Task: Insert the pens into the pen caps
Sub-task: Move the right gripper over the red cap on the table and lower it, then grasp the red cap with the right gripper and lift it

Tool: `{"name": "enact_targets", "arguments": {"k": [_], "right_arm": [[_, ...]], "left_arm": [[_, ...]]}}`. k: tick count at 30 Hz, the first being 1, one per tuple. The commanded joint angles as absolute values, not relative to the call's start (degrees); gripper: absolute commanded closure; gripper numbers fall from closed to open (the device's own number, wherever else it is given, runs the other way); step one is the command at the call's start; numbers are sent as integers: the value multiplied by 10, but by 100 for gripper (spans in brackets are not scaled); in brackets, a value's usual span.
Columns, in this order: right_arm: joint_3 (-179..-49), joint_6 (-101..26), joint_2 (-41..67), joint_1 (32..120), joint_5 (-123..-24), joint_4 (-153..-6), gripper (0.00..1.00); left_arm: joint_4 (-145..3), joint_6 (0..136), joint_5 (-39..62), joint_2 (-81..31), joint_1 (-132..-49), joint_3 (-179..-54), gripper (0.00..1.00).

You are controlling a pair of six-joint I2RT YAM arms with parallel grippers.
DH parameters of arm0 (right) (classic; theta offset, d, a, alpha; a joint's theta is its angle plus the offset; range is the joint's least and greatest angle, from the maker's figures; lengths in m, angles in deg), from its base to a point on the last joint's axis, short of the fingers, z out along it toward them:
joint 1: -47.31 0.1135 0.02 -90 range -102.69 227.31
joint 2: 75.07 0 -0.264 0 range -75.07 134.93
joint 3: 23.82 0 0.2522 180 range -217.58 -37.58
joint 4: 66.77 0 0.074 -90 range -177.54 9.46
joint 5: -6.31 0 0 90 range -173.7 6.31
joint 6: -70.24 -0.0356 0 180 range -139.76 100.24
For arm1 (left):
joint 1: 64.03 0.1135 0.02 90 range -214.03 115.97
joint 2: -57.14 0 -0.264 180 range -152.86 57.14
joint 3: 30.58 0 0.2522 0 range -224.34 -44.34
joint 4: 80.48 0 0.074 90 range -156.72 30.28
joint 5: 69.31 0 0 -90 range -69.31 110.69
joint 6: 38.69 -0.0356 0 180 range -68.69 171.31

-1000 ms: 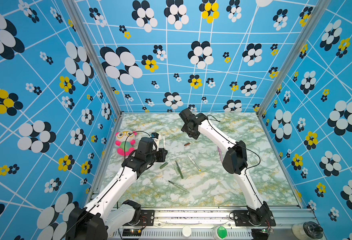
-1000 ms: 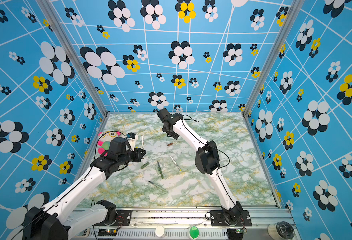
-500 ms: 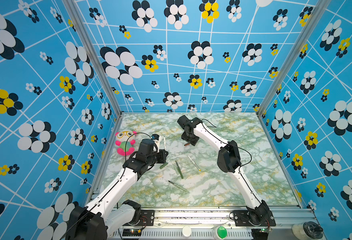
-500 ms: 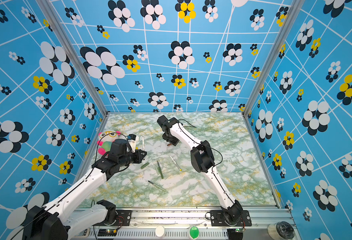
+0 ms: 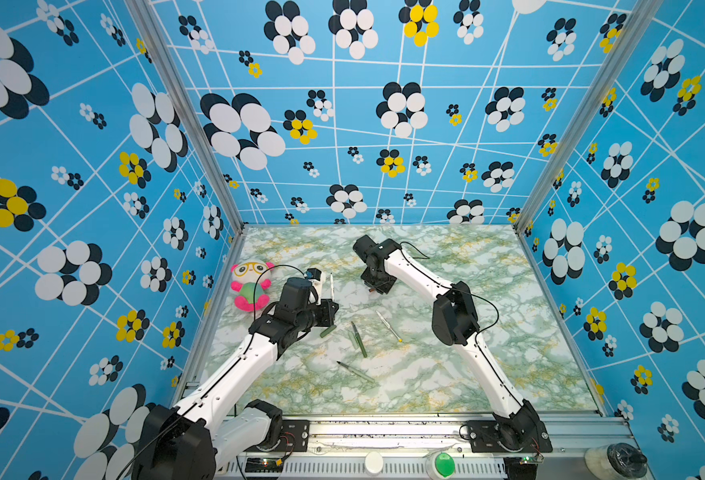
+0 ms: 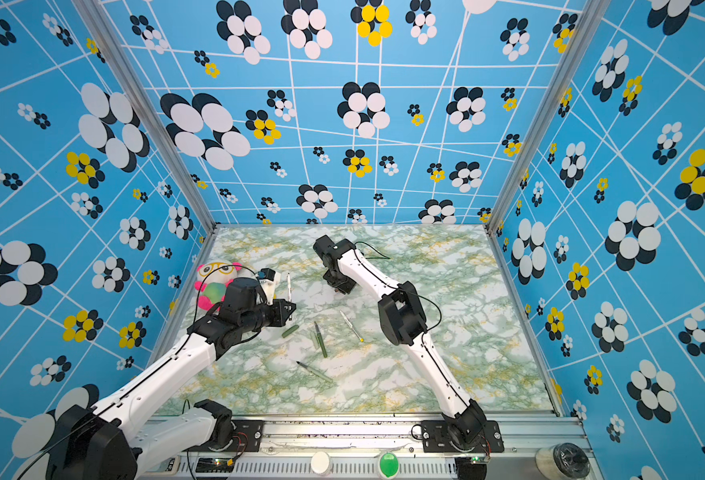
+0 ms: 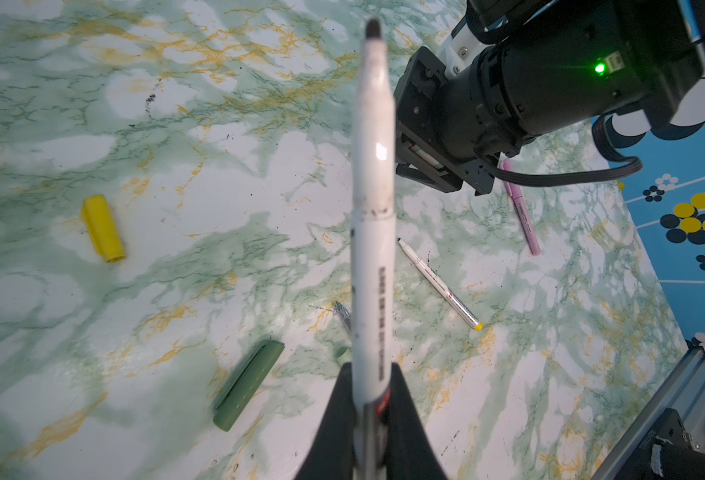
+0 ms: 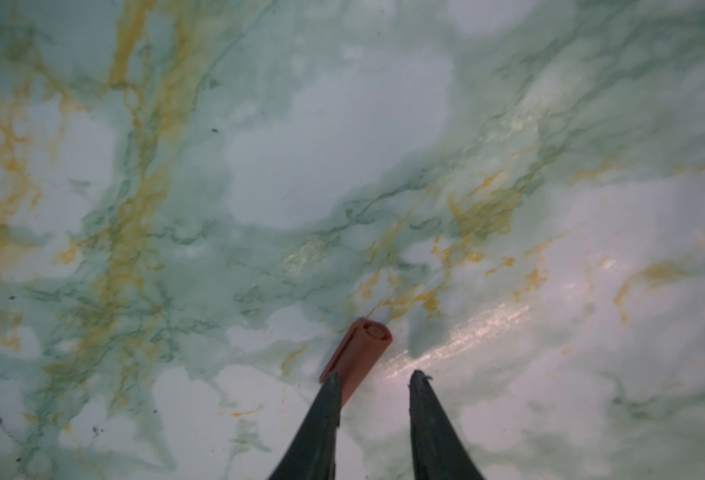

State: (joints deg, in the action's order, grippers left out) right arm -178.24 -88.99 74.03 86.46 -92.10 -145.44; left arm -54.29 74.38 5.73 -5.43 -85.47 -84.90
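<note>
The left gripper [image 7: 370, 372] is clamped on the lower barrel of a white-barrelled pen [image 7: 373, 187]. The pen stands nearly upright, dark tip upward, above the marble table [image 5: 446, 374] near the plush toy [image 5: 251, 284]. The right gripper [image 8: 375, 376] is down at the table with its jaws apart around the near end of the brown cap [image 8: 363, 353]. The cap lies flat, slanted across the gap, close against 1 finger [image 8: 325, 399] and clear of the other, so nothing is gripped yet

Likely trouble from here:

1. The cap sits off-centre in the jaws. The far finger would sweep it sideways before pinching, and a round tube on this slick surface may roll or pivot out.
2. Only the cap's end lies between the fingers. A pinch there could leave it tilted, so its mouth would miss the pen tip.
3. The end in view looks closed, so the open mouth is probably the hidden end at the fingers, where they could block it.
4. The pen is held low with a long free length, so pushing the cap on may lever it or slide it through the fingers.
5. The pink pen [image 7: 523, 212] lies under the right arm near its elbow, and a careless lift could knock it. The yellow cap [image 7: 103, 228] and dark green cap [image 7: 246, 384] lie well apart from that arm
</note>
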Motion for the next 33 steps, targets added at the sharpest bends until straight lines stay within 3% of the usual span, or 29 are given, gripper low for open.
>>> {"name": "enact_targets", "arguments": {"k": [1, 12, 24, 28, 33], "right_arm": [[-1793, -886, 769, 869, -921, -1458, 72], [-1798, -881, 791, 869, -933, -1461, 73], [-1794, -816, 779, 868, -942, -1465, 100], [-1760, -756, 718, 868, -959, -1435, 100], [-1586, -680, 564, 858, -948, -1274, 100]], "left_arm": [[-560, 747, 58, -58, -858, -847, 100], [-558, 743, 67, -46, -858, -837, 100], [-553, 745, 65, -39, -858, -839, 100], [-554, 742, 52, -46, -862, -846, 100], [-563, 731, 35, -70, -889, -866, 100]]}}
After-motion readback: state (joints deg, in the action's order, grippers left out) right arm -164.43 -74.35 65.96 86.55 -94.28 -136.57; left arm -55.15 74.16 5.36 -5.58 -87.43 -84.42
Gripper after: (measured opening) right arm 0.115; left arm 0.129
